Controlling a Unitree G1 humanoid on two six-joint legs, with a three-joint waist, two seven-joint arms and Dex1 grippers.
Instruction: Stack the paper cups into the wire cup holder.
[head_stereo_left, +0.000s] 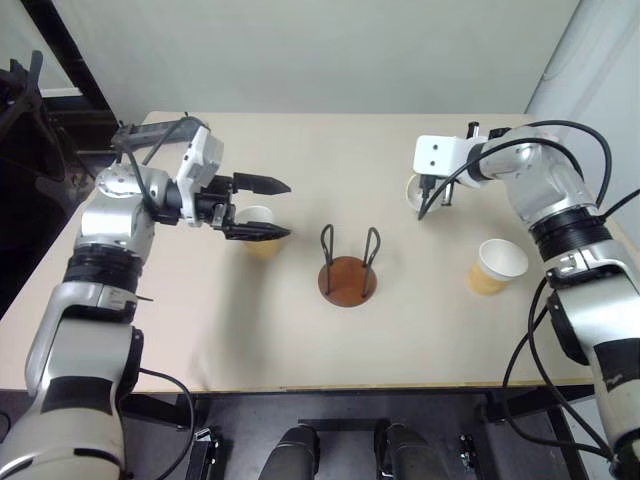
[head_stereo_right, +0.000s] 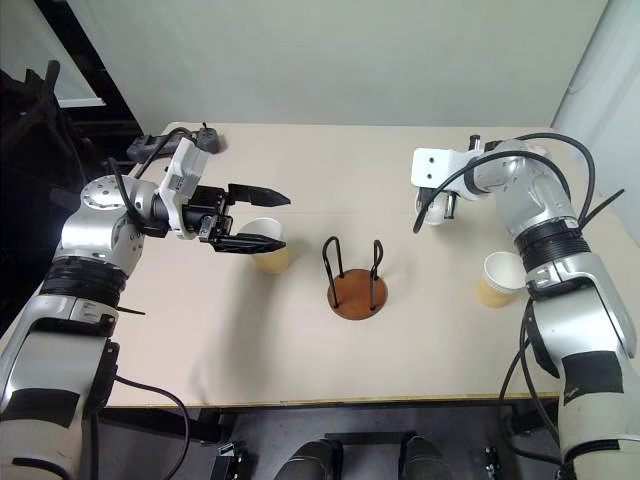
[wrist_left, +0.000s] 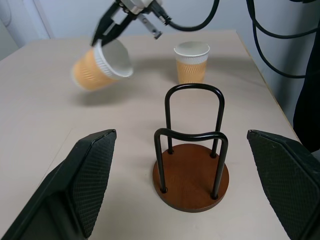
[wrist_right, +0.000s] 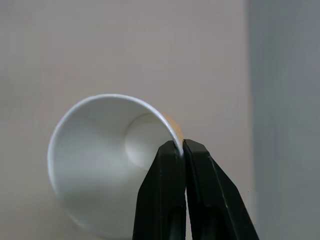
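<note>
Paper cups number three: one (head_stereo_left: 416, 190) pinched by its rim in the right pincer (wrist_left: 102, 39), tilted off the bench (head_stereo_left: 300, 340); one (head_stereo_left: 497, 266) standing at four o'clock; one (head_stereo_right: 268, 244) under the spread left pincer (head_stereo_left: 272, 209). One empty wire holder (head_stereo_left: 348, 268) stands central.

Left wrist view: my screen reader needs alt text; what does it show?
The right hand holds a tilted paper cup by its rim above the table. The empty wire cup holder stands in front, another paper cup upright behind it.
</note>
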